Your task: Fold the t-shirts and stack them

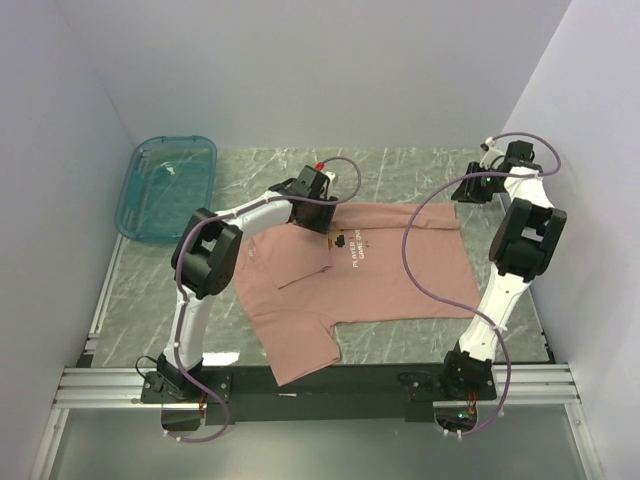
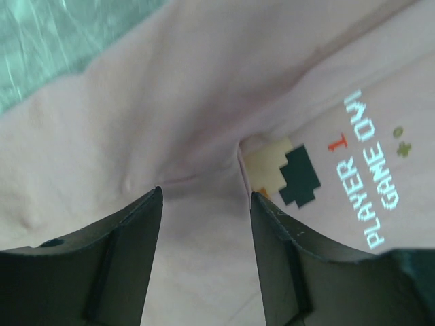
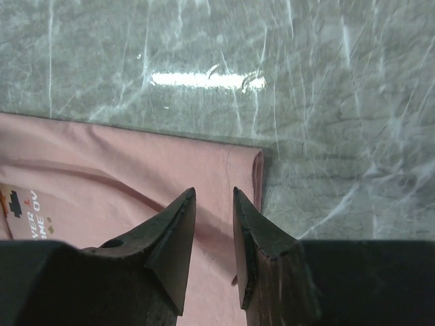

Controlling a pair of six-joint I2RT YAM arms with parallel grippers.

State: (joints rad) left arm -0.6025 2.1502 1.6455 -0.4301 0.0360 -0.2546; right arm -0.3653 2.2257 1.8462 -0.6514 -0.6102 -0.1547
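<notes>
I am looking out over a grey-green marbled table [image 1: 400, 175], which is catching a bright streak of light. A translucent teal bin [image 1: 165, 190] is sitting at its far left corner, beside the white wall [image 1: 60, 150]. An aluminium rail [image 1: 100, 385] is running along the near edge.

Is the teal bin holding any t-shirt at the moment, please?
No, the teal bin shows only its own bare floor, while the pink t-shirt lies spread on the table.
</notes>
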